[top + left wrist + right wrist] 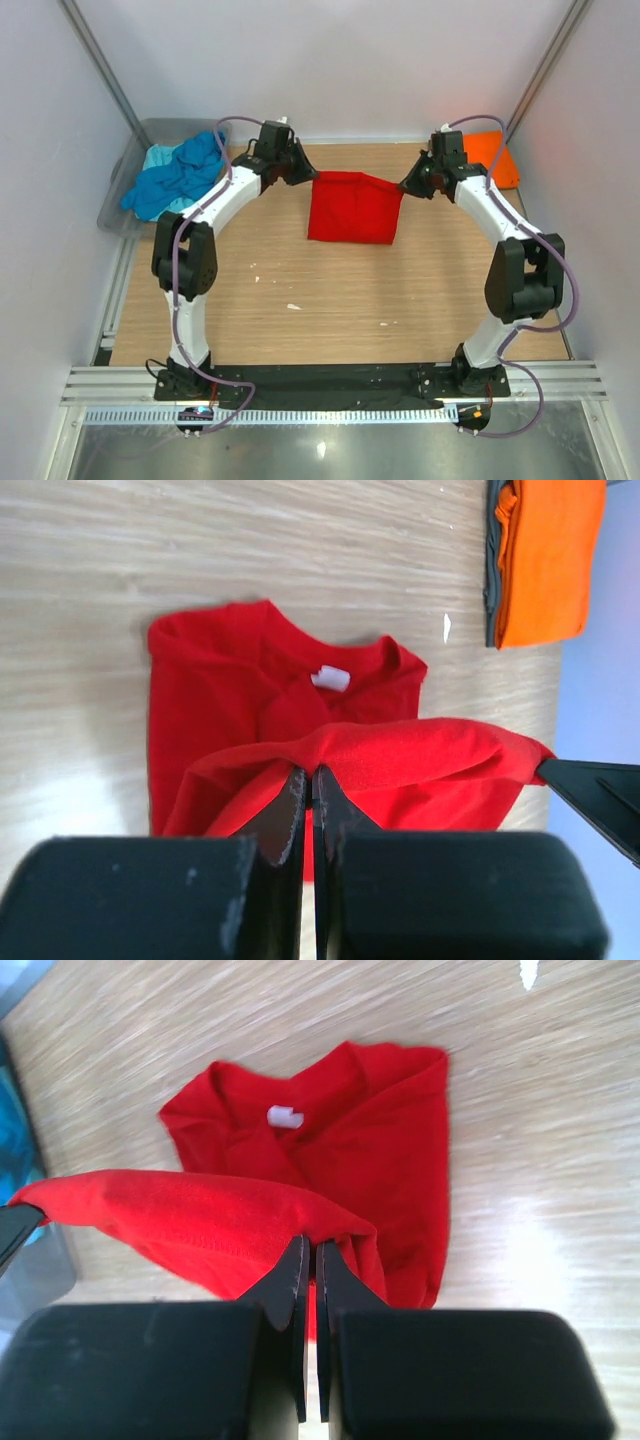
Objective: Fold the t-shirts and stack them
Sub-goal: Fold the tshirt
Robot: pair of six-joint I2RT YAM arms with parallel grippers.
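I see left gripper clamped tight on far edge of red t-shirt, at its left end. Right gripper pinched shut on same edge, right end. Edge lifted, stretched between both; rest of shirt lies on table, centre-far. Orange t-shirt folded at far right. Blue and turquoise t-shirts heaped in tub, far left.
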